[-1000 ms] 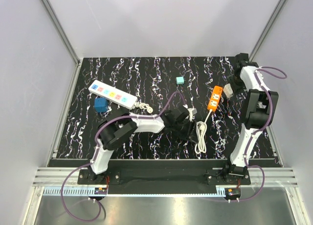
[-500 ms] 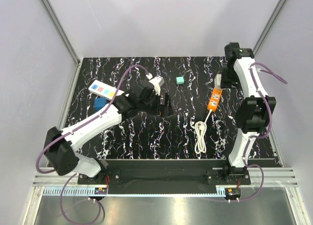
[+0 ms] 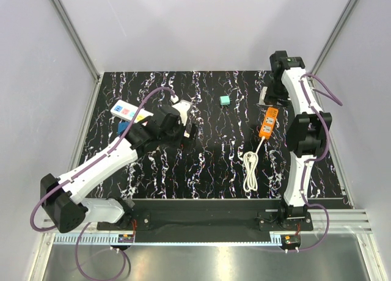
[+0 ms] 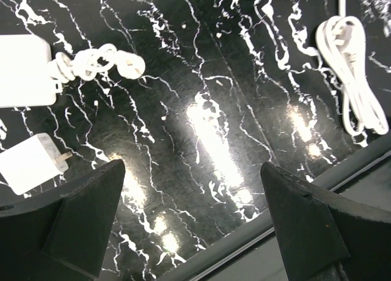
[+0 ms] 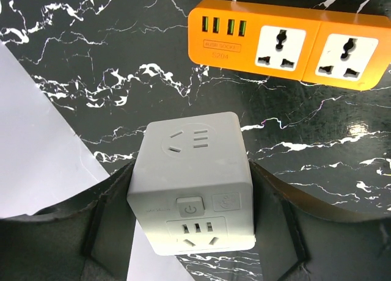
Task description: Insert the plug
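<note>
The plug [image 5: 192, 183], a white cube adapter with sockets and a power button, sits between the fingers of my right gripper [image 5: 194, 198], which is shut on its two sides. It hangs above the table just short of the orange power strip [image 5: 287, 44], whose sockets face up. From above, the right gripper [image 3: 269, 99] is at the far end of the orange strip [image 3: 267, 123]. My left gripper [image 4: 195, 223] is open with only bare table between its fingers; it hovers at the left middle of the table [image 3: 188, 133].
A white strip with coloured buttons [image 3: 127, 112], a blue block [image 3: 124, 130] and a teal cube [image 3: 225, 100] lie on the table. A small white charger [image 4: 29, 165] lies by the left finger. A coiled white cable [image 3: 250, 171] runs from the orange strip.
The left gripper went from partly open to fully open and its arm swung left across the table toward the white strip. The right arm carried the plug back and left, to the orange strip's far end.
</note>
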Controlling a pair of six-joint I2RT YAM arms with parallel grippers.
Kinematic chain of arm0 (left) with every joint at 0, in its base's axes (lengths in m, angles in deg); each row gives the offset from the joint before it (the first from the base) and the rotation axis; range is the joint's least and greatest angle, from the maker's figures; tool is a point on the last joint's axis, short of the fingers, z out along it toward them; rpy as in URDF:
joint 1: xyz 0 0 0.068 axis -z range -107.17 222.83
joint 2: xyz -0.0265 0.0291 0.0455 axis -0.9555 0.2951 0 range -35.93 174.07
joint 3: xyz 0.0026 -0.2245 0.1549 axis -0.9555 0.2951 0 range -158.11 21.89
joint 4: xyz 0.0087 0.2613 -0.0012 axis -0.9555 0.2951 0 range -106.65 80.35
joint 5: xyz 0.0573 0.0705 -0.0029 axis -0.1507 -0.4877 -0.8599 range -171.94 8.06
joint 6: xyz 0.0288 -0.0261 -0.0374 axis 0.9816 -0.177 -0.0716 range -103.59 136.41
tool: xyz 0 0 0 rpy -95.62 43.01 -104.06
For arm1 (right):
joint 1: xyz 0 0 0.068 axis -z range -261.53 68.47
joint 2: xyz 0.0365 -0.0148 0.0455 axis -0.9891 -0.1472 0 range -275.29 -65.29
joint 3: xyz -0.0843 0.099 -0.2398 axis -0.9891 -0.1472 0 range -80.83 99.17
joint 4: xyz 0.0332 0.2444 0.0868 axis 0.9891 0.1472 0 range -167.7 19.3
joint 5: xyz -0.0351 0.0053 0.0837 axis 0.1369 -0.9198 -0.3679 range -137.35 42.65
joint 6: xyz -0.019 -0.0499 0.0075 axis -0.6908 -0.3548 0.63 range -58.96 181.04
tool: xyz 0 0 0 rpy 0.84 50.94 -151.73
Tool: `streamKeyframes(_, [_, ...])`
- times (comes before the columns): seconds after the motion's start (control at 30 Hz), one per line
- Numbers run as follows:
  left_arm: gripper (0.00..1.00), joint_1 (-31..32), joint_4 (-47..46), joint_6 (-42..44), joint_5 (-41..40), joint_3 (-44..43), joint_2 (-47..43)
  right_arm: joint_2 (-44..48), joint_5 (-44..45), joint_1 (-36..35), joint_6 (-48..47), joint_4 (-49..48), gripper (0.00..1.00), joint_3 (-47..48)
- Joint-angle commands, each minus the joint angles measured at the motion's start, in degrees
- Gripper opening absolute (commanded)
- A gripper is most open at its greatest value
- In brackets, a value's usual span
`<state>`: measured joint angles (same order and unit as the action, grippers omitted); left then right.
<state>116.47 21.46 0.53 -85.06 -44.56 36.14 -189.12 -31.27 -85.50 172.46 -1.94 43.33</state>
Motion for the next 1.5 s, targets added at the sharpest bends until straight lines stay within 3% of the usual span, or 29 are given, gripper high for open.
streamKeyframes(0.0, [0.99, -0.13, -0.05, 1.91, -2.33, 0.27, -1.14, 0.96, 2.38, 0.19, 10.65, 14.58, 0.00, -0.67])
streamKeyframes(0.27, [0.99, -0.13, -0.14, 1.99, -3.12, 1.15, -2.55, 1.31, 2.73, 0.19, 14.00, 16.17, 0.00, -6.29])
streamKeyframes(0.9, [0.99, -0.13, 0.04, 2.26, -3.30, 0.71, -2.29, 0.96, 4.14, 2.30, 11.63, 17.40, 0.00, -9.19])
streamKeyframes(1.47, [0.99, -0.13, 0.04, 2.26, -3.48, 0.71, -2.55, 2.28, -0.43, 2.30, 12.33, 17.13, 0.00, -14.12])
